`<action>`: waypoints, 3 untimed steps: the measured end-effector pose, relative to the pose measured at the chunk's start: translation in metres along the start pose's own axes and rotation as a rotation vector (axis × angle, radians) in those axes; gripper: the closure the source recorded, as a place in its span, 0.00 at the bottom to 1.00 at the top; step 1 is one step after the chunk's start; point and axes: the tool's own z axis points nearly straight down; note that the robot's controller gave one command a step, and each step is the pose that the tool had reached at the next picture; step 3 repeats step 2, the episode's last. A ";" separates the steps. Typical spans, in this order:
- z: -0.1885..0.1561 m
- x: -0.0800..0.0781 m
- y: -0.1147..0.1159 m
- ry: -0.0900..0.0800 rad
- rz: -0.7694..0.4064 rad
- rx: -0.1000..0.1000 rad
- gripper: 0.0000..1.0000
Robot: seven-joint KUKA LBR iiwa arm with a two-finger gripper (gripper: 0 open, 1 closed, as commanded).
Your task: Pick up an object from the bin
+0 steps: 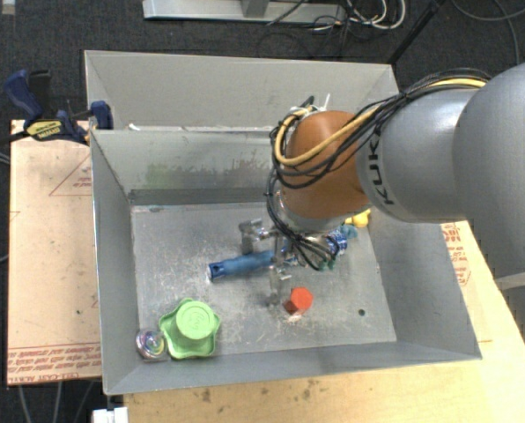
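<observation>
Hanging the claw (pixel 264 263) low over the floor of the grey bin (pixel 201 161), under the orange wrist cover (pixel 320 179) and its loops of yellow and black cable (pixel 284 144), at the end of the grey arm (pixel 447 157) reaching in from the claw's right. Showing both metal fingers (pixel 250 233) standing apart, one toward the far wall, the other toward the near wall, clamping nothing. Straddling the right end of a long blue stick-shaped thing (pixel 238 267), lying flat on the floor and stretching away to the claw's left, slanting slightly toward the near wall. Not showing plainly whether either finger is touching that blue thing.

Sitting just to the right of the nearer finger, close beside it: a small orange-red block (pixel 299 300). Peeking out to the claw's right, from beneath the wrist cover: a blue-and-white scrap (pixel 337 243), too hidden for naming, and a little beyond it, further right and toward the far wall, a yellow bit (pixel 360 219).

Resting well apart from the claw, down to its left near the bin's front corner: a light green round lid-like piece (pixel 190 329), lying flat with a raised disc on top, and, touching its left side, a small shiny ball-like thing (pixel 148 345) with a purplish tint.
</observation>
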 end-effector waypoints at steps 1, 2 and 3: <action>-0.005 -0.003 -0.001 -0.009 0.001 0.001 1.00; -0.191 0.001 0.014 -0.018 0.008 0.005 1.00; -0.191 0.001 0.014 -0.018 0.008 0.005 1.00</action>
